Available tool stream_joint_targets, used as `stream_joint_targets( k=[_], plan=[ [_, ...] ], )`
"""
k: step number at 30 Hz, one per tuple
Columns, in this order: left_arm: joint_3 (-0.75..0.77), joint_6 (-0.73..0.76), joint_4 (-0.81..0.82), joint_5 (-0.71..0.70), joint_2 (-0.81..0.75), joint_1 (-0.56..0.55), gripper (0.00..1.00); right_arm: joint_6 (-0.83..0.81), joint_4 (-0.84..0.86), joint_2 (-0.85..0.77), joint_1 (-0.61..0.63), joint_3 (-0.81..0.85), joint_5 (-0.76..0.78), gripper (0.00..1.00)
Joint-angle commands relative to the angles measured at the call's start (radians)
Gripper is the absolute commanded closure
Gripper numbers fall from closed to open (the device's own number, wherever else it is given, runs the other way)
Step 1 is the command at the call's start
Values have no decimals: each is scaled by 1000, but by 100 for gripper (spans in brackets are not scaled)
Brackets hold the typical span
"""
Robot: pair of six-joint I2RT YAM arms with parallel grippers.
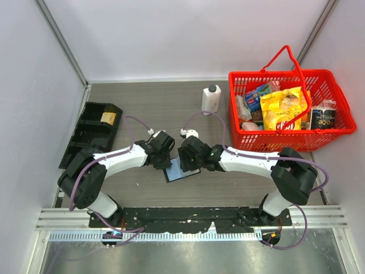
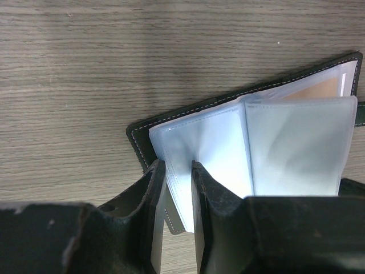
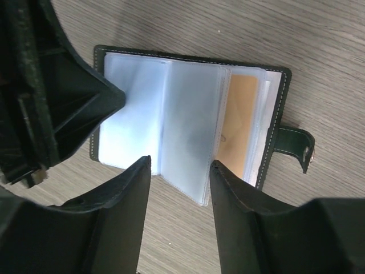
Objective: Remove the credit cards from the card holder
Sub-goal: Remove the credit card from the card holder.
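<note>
Above the edge of a clear plastic sleeve page [image 2: 199, 142], the left gripper [image 2: 178, 171] has its fingers [image 2: 154, 194] nearly together. Right gripper [image 3: 180, 171] is spread wide, its fingers [image 3: 128, 217] either side of the sleeve's near edge and not touching it. The small black stitched bifold card holder [image 2: 138, 140] lies open on the wood-grain table [image 2: 85, 68] under both fingertip pairs. The yellowish-orange card [image 3: 239, 125] sits in its pocket, beyond the right gripper's right finger, beside the snap tab [image 3: 293, 142].
</note>
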Motion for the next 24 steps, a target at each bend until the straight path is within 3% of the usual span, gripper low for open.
stream_joint_targets(
  k=[1,6,17,24],
  plan=[
    [-9,-23,36,54,1,-8,74,-10,70,-55,19,40,-54,52],
    [-18,-29,39,44,-15,-8,74,-23,114,-70,19,23,-115,59],
    [-25,-37,32,31,-34,-8,74,-36,130,-54,20,15,-190,61],
    [-25,-42,19,12,-54,-8,74,3,104,-58,10,-2,-83,60]
  ],
)
